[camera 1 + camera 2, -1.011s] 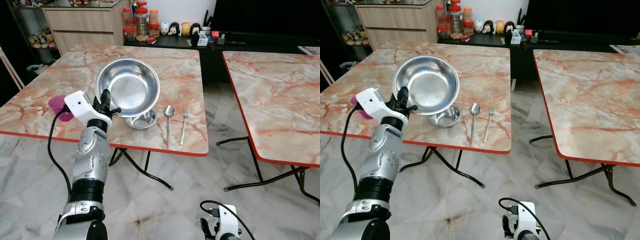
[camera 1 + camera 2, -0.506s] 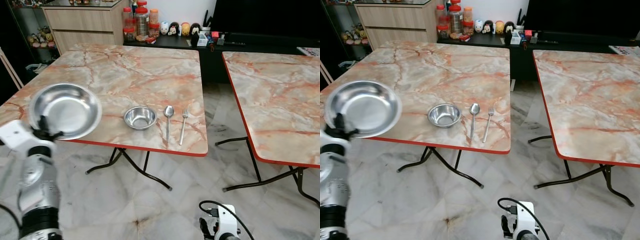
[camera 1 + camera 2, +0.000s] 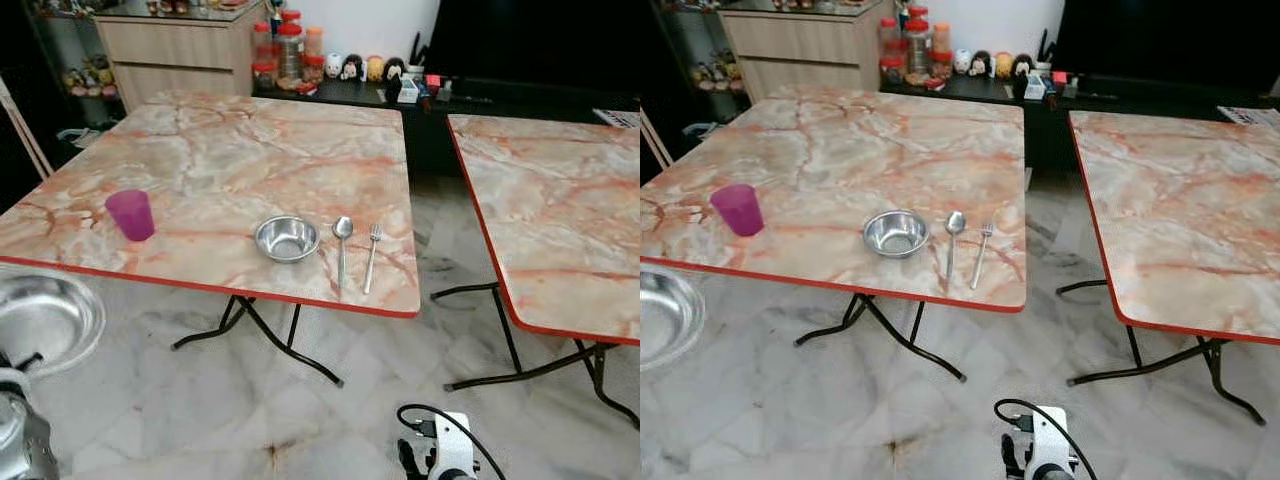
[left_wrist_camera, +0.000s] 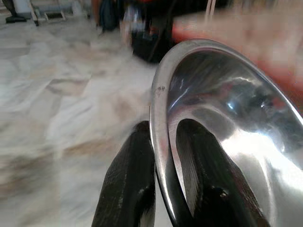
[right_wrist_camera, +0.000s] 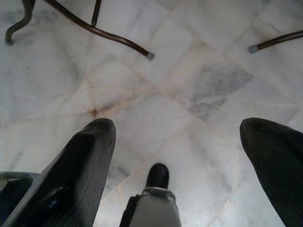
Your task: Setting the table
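Pinching the rim of a big steel bowl (image 4: pixel 227 123) between its two black fingers (image 4: pixel 128 184), the left gripper (image 4: pixel 163 189) was shut tight on it, one finger outside the wall and one inside. That bowl (image 3: pixel 45 320) hung low off the robot's left, below the table's red edge and above the marble floor (image 3: pixel 300 420). The right gripper (image 5: pixel 189 142) hung idle well above the floor with its fingers spread wide, gripping nothing. On the near table (image 3: pixel 250 150) a small bowl (image 3: pixel 287 238) sat near the front edge, a spoon (image 3: pixel 342 240) just to its right and a fork (image 3: pixel 372 252) just beside the spoon, both lying lengthwise. A purple cup (image 3: pixel 131 214) stood upright, well apart to the left. A second table (image 3: pixel 560 200) stood to the right.
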Tool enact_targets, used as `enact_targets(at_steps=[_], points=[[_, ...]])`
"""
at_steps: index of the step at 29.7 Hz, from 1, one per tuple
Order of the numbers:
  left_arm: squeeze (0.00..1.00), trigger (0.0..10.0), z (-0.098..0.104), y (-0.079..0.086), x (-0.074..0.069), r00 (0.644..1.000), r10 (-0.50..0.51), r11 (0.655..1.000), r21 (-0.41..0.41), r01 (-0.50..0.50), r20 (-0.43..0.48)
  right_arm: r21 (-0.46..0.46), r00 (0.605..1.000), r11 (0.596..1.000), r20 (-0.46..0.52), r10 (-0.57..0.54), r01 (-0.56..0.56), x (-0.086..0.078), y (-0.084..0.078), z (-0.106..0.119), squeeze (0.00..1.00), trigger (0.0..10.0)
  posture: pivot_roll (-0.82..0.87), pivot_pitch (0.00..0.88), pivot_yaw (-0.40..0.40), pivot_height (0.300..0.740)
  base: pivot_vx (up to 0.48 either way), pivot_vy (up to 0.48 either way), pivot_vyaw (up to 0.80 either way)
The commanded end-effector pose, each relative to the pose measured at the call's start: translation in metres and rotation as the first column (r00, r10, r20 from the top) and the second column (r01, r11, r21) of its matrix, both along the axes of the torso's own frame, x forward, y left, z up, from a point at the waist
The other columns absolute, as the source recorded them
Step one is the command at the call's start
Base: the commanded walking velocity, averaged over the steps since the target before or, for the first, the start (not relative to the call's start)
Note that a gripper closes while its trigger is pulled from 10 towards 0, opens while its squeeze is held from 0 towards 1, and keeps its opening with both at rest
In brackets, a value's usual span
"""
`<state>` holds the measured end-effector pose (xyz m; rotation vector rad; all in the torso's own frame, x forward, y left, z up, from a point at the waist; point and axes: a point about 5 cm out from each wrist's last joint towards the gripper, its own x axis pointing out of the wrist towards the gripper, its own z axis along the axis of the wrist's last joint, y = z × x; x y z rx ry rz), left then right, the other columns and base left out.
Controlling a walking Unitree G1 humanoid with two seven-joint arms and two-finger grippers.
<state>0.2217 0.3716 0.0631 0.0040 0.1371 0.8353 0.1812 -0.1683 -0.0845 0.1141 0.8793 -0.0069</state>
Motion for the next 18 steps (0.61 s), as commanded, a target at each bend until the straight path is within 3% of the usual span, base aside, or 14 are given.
enact_targets(at_steps=[1,2,3,5,6,7,8,9,13,18], points=[[0.00,10.0,-0.008,0.003,-0.003,0.997,0.017,1.000,-0.001,-0.017,-0.076,-0.009,1.000,1.000,0.011,0.004,-0.003,0.002,-0.001,0.001,0.00,10.0,0.06,0.000,-0.034,0.740,0.000,0.000,0.00],[0.00,10.0,-0.030,0.000,-0.010,0.977,0.020,0.995,-0.087,-0.039,-0.211,-0.008,1.000,1.000,0.010,0.004,-0.004,0.002,-0.001,0.001,0.00,10.0,0.06,0.000,-0.036,0.740,0.000,0.000,0.00],[0.00,10.0,-0.038,-0.002,-0.012,0.966,0.007,0.993,-0.116,-0.039,-0.259,-0.008,1.000,1.000,0.010,0.004,-0.004,0.002,-0.001,0.001,0.00,10.0,0.06,0.000,-0.036,0.740,0.000,0.000,0.00],[0.00,10.0,-0.045,-0.010,-0.010,0.963,-0.071,0.987,-0.155,0.031,-0.259,-0.008,1.000,1.000,0.010,0.004,-0.004,0.002,-0.001,0.001,0.00,10.0,0.06,0.000,-0.038,0.740,0.000,0.000,0.00],[0.00,10.0,-0.051,-0.017,-0.009,0.942,-0.127,0.985,-0.149,0.083,-0.311,-0.008,1.000,1.000,0.009,0.004,-0.004,0.002,-0.001,0.001,0.00,10.0,0.06,0.000,-0.039,0.740,0.000,0.000,0.00],[0.00,10.0,-0.051,-0.017,-0.009,0.942,-0.127,0.985,-0.149,0.083,-0.311,-0.008,1.000,1.000,0.009,0.004,-0.004,0.002,-0.001,0.001,0.00,10.0,0.06,0.000,-0.039,0.740,0.000,0.000,0.00],[0.00,10.0,-0.066,-0.031,-0.009,0.905,-0.215,0.967,-0.209,0.145,-0.366,-0.009,1.000,1.000,0.007,0.005,-0.004,0.002,-0.001,0.001,0.00,10.0,0.06,0.000,-0.038,0.740,0.000,0.000,0.00],[0.00,10.0,-0.072,-0.037,-0.009,0.891,-0.241,0.959,-0.234,0.158,-0.384,-0.010,1.000,1.000,0.003,0.007,-0.007,0.002,-0.001,0.001,0.00,10.0,0.05,0.000,-0.037,0.740,0.000,0.000,0.00],[0.00,10.0,-0.094,-0.073,-0.005,0.846,-0.366,0.897,-0.388,0.210,-0.388,-0.006,1.000,1.000,-0.002,0.010,-0.010,0.002,0.000,0.001,0.00,10.0,0.04,0.000,-0.028,0.740,0.000,0.000,0.00],[0.00,10.0,-0.100,-0.095,0.002,0.832,-0.431,0.857,-0.448,0.255,-0.349,-0.003,1.000,1.000,0.001,-0.002,0.002,0.001,-0.001,0.001,0.00,10.0,0.03,0.000,-0.019,0.740,0.000,0.000,0.00]])
